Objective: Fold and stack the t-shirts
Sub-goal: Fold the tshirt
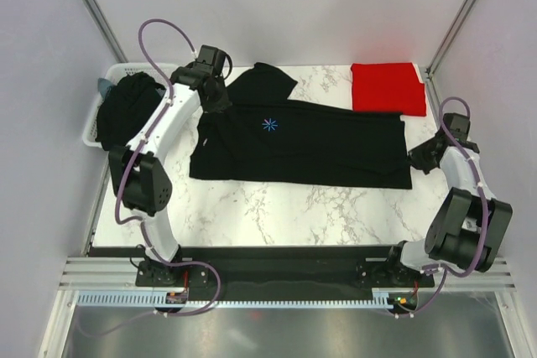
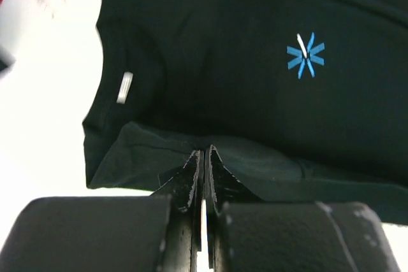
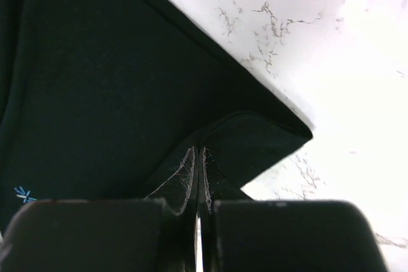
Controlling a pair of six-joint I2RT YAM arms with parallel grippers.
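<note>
A black t-shirt (image 1: 319, 144) with a light-blue starburst (image 1: 269, 124) lies spread across the marble table, one sleeve pointing to the back. My left gripper (image 1: 216, 109) sits at its left edge, near the collar. In the left wrist view the left gripper (image 2: 205, 152) is shut and empty above the black t-shirt (image 2: 223, 62). My right gripper (image 1: 417, 159) is at the shirt's right edge. In the right wrist view the right gripper (image 3: 199, 150) is shut and empty above the hem (image 3: 268, 138). A folded red t-shirt (image 1: 386, 87) lies at the back right.
A white slotted basket (image 1: 94, 115) stands at the table's left edge with dark t-shirts (image 1: 130, 106) heaped in it. Bare marble (image 1: 294, 215) shows in front of the black shirt. Grey walls and metal posts close in the back and sides.
</note>
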